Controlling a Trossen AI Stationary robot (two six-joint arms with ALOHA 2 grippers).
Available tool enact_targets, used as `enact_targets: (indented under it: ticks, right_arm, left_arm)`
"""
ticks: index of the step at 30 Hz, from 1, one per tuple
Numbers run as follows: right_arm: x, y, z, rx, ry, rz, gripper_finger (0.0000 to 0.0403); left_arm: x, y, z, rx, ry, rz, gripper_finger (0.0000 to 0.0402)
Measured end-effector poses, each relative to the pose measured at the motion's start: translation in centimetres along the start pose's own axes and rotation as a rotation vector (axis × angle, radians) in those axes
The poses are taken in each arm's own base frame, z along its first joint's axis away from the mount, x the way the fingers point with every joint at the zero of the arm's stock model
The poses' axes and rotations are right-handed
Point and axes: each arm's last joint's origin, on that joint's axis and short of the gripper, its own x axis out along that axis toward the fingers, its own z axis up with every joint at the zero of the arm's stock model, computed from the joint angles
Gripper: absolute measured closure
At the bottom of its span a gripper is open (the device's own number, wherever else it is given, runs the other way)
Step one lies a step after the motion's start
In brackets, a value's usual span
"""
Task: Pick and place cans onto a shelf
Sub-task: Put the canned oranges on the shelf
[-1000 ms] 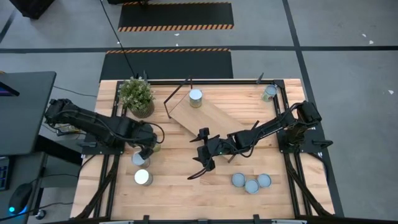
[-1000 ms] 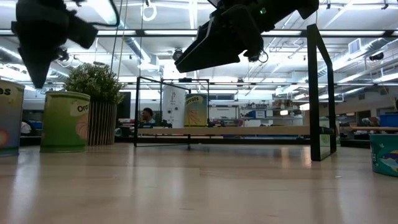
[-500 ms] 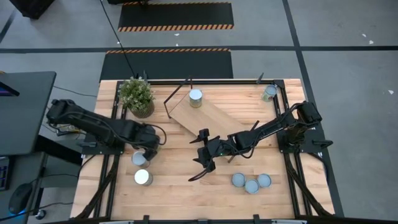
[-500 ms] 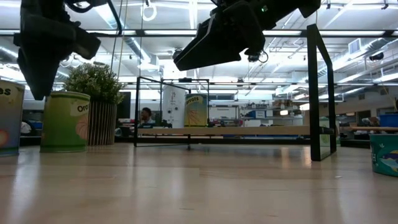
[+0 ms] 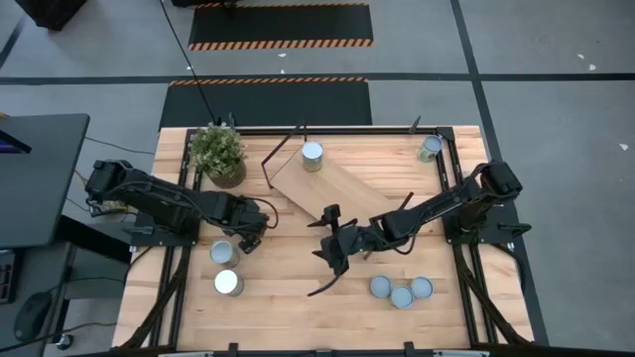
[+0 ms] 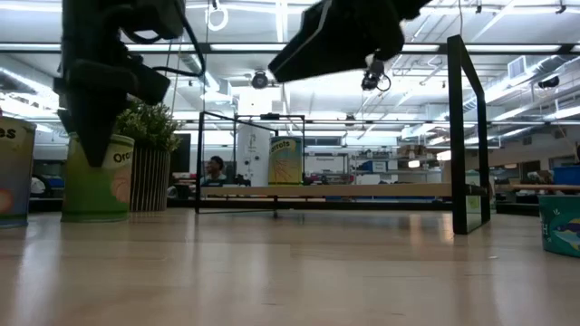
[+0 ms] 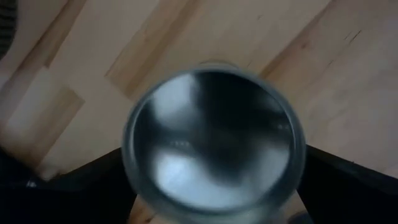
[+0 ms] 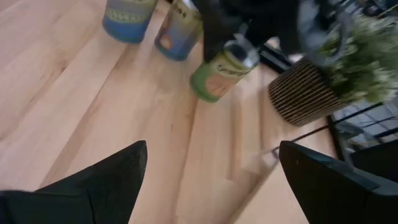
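Left gripper open over a green can, two cans just beside, plant behind; right gripper spread wide, empty, mid-table.

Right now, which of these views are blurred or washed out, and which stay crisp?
Left wrist view: the can between the left gripper's fingers is smeared, its lid soft. Right wrist view: streaky blur over the green can and plant. Low view: bright ceiling lights silhouette both arms. High view: sharp, evenly lit, the shelf clear.
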Motion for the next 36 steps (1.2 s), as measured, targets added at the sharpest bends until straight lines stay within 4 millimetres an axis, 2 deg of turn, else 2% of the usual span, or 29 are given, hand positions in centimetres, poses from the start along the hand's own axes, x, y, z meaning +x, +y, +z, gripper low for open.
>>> enact_targets:
  ticks: [5, 10, 18, 26, 36]
  right_arm:
    - [-1.9, -0.5, 0.4, -0.005, 0.033, -0.033, 0.0030]
    - [-2.8, -1.0, -0.1, 0.001, 0.103, -0.072, 0.0030]
    - [-4.3, -1.9, -0.3, 0.016, 0.167, -0.134, 0.0030]
    - [-5.9, -2.7, -0.3, 0.029, 0.175, -0.133, 0.0030]
    - [-8.2, -4.1, -1.3, 0.040, 0.273, -0.124, 0.0030]
  left_arm:
    - [1.0, -0.3, 0.6, 0.000, 0.027, 0.006, 0.0027]
    - [1.9, -0.9, 0.9, 0.002, 0.043, 0.006, 0.0048]
    - [1.5, -1.5, 1.6, -0.016, 0.016, -0.038, 0.0090]
    - [-0.8, -1.8, 4.6, -0.026, -0.074, -0.123, 0.0086]
    - [-3.9, -2.8, 10.8, 0.016, -0.236, -0.209, 0.0087]
